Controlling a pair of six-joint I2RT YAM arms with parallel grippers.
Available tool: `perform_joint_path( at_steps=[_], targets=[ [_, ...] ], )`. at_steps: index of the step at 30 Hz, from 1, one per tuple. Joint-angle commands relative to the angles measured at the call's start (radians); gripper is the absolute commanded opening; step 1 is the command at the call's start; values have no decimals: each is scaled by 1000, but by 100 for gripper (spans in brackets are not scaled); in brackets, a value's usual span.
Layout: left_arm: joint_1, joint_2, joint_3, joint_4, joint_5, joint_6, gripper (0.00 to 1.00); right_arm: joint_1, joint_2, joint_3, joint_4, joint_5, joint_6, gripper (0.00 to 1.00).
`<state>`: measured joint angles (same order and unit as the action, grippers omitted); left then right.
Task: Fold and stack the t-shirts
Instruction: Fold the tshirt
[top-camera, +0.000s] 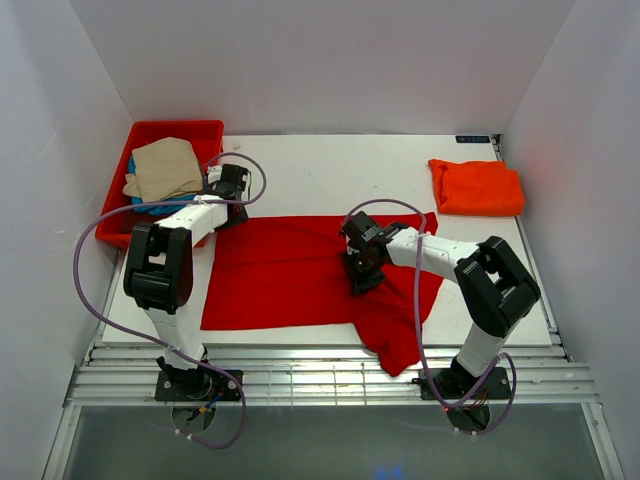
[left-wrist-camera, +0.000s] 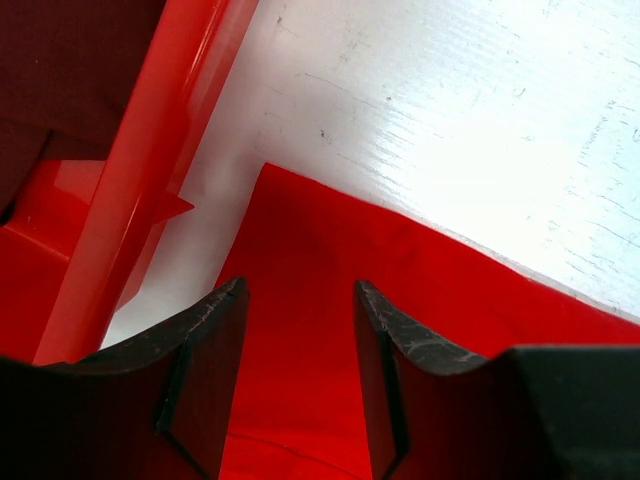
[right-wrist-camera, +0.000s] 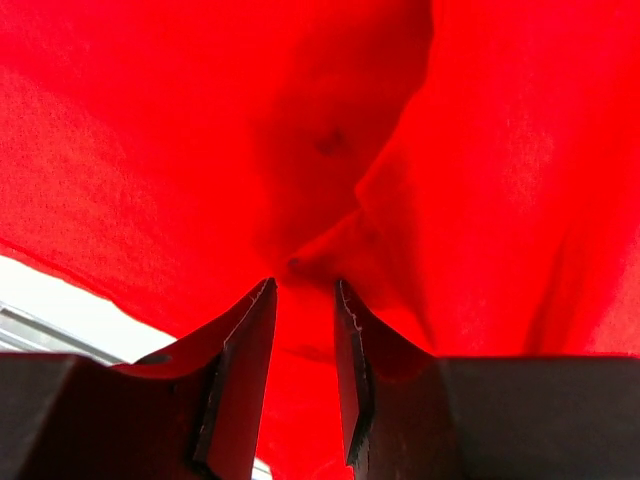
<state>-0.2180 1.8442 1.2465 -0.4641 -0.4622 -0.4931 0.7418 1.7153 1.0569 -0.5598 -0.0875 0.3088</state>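
One red shirt (top-camera: 290, 275) spread on table (top-camera: 330, 170).
L tool (left-wrist-camera: 300, 290) open at corner by tray (top-camera: 175, 126); R tool (right-wrist-camera: 303, 285) nearly closed, pinching mid fold.

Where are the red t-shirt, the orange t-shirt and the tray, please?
red t-shirt (top-camera: 285, 275): top view, its middle.
orange t-shirt (top-camera: 478, 187): top view, its middle.
tray (top-camera: 175, 126): top view, far rim.

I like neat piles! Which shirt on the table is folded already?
The orange-red shirt in the far right corner; the bright red shirt lies spread out.
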Motion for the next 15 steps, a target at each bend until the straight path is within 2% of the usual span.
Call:
perform_joint_path(
  at_steps=[1, 5, 8, 15],
  targets=[
    [0, -22, 5, 5, -4, -4, 57, 10, 21, 41, 40, 26, -14, 36],
    [-1, -23, -2, 5, -3, -7, 57, 10, 38, 51, 37, 38, -22, 30],
    [0, -23, -7, 5, -4, -7, 57, 13, 38, 43, 38, 54, -22, 16],
    [0, -20, -9, 5, -4, -4, 57, 16, 15, 18, 26, 68, -22, 11]
  ],
)
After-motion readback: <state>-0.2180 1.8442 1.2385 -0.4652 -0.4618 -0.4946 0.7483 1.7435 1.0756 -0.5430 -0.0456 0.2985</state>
